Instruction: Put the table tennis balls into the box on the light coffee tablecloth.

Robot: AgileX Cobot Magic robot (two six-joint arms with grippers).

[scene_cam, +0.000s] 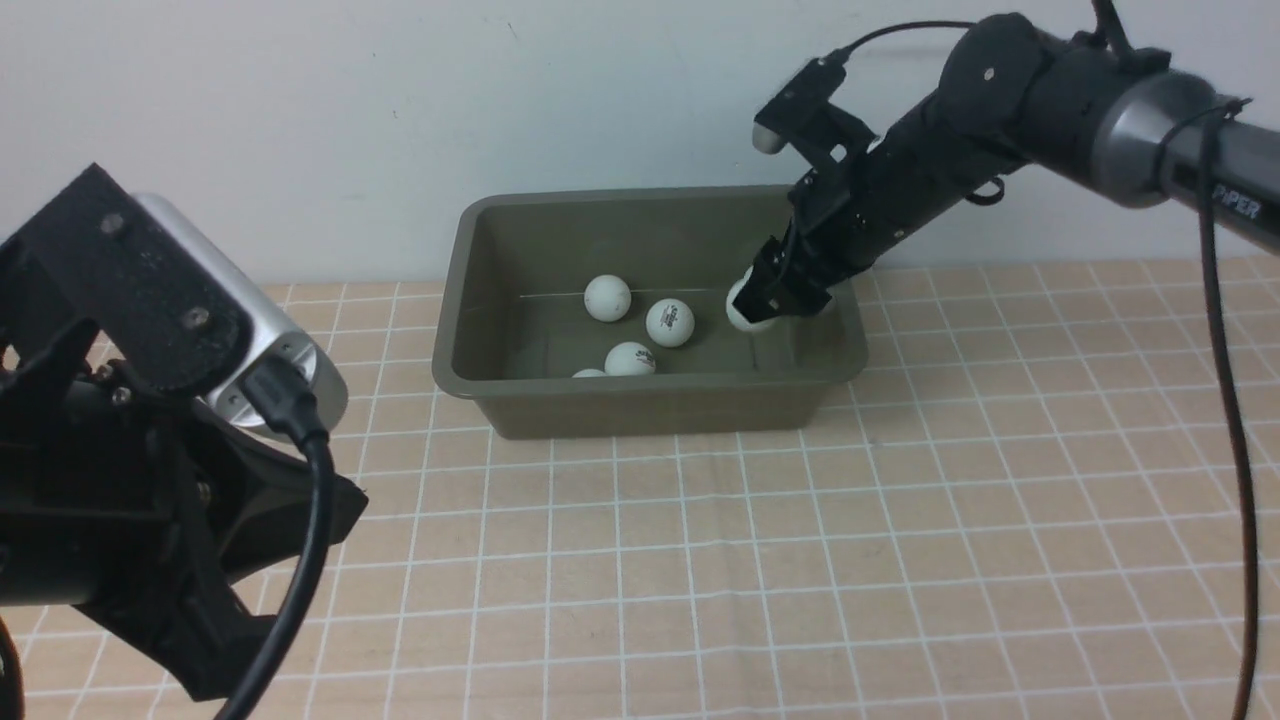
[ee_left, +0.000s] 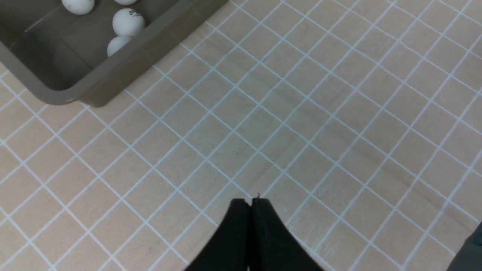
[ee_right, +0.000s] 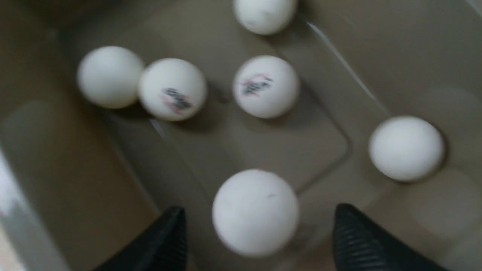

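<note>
You can read "PIPER" in white letters on the right arm (scene_cam: 1238,203). The dark marks on the balls (scene_cam: 670,322) are too blurry to read.

- Most likely a robot lab or test bench.
- A bare white wall (scene_cam: 300,100) stands behind a flat gridded cloth (scene_cam: 800,550).
- The left arm (scene_cam: 100,500) and right arm (scene_cam: 930,150) are black, each with a camera (scene_cam: 235,330) and loose cable (scene_cam: 1225,380).
- "PIPER" is printed on the right arm.
</note>
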